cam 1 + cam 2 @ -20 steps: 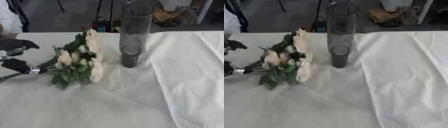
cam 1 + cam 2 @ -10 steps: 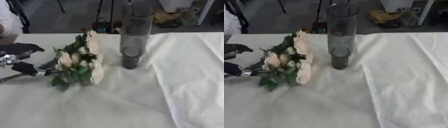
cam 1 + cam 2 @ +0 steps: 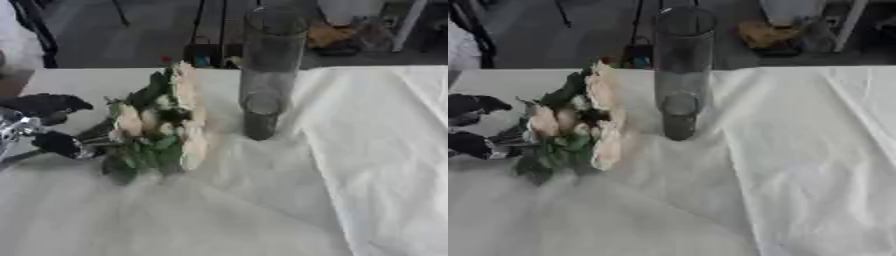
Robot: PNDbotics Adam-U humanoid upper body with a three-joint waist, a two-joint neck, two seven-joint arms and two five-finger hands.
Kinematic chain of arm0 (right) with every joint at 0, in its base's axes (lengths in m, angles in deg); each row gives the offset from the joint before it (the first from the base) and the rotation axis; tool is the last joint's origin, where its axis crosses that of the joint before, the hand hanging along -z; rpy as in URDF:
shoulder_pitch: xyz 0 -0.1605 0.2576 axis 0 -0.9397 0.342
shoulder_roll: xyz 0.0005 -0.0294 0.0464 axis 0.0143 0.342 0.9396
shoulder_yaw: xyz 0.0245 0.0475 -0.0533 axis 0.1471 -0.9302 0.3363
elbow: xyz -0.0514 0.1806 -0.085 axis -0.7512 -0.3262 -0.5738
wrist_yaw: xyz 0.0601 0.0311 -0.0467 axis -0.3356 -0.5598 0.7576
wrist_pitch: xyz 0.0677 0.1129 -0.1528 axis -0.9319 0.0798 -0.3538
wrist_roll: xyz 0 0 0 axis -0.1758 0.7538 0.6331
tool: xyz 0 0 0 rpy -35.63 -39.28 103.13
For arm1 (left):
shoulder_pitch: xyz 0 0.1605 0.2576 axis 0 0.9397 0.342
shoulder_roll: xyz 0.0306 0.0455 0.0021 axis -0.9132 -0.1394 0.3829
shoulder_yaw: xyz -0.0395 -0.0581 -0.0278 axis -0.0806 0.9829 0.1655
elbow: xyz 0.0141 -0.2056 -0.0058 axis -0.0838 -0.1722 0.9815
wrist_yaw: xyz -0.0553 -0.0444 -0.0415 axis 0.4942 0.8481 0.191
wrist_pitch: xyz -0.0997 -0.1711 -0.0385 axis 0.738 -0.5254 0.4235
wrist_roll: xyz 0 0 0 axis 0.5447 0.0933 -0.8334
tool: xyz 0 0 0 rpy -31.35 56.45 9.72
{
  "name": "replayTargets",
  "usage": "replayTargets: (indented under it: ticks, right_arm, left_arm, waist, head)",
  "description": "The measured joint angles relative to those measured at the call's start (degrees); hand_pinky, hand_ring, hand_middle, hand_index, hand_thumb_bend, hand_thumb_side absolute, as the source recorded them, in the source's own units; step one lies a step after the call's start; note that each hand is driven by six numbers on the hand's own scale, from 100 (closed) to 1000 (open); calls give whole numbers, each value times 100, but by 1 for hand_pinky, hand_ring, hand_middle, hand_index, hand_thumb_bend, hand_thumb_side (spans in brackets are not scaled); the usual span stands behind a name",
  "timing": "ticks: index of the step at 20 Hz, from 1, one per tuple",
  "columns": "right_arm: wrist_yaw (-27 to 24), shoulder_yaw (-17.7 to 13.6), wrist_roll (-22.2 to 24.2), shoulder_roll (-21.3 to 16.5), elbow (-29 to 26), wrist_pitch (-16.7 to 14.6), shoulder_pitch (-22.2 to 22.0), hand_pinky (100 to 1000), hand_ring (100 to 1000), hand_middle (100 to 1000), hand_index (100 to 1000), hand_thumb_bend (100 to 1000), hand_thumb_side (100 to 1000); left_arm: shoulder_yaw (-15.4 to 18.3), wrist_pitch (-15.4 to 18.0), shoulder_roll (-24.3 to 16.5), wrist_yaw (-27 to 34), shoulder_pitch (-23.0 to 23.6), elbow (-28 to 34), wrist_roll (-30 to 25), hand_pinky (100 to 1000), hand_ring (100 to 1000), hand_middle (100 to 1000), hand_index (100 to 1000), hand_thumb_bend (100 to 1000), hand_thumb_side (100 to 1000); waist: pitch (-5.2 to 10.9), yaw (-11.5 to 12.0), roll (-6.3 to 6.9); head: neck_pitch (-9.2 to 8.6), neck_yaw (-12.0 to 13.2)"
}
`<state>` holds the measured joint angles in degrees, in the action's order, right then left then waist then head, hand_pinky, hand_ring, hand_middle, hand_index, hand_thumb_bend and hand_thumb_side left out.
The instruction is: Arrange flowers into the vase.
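Currently, the bouquet (image 3: 162, 127) lies with its stems at the open fingers of the left hand (image 3: 52, 125) near the table's (image 3: 262, 210) left edge, blooms pointed toward the upright vase (image 3: 267, 70) just beyond them.

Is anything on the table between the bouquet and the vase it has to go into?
Nothing visible. The bouquet, with the open left hand at its stems, lies just left of the tall glass vase, with only bare tablecloth between them.
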<state>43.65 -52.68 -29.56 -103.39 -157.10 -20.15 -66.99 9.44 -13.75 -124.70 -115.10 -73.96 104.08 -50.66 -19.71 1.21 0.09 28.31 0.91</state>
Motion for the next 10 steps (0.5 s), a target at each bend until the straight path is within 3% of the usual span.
replayTargets:
  ticks: [10]
  right_arm:
    - [-21,1,24,36,0,-16,6,857,863,771,866,100,1000]
  left_arm:
    - [92,39,156,-236,-35,-375,169,794,866,930,997,536,735]
  waist:
    - [-64,-95,1]
  head:
    - [-72,63]
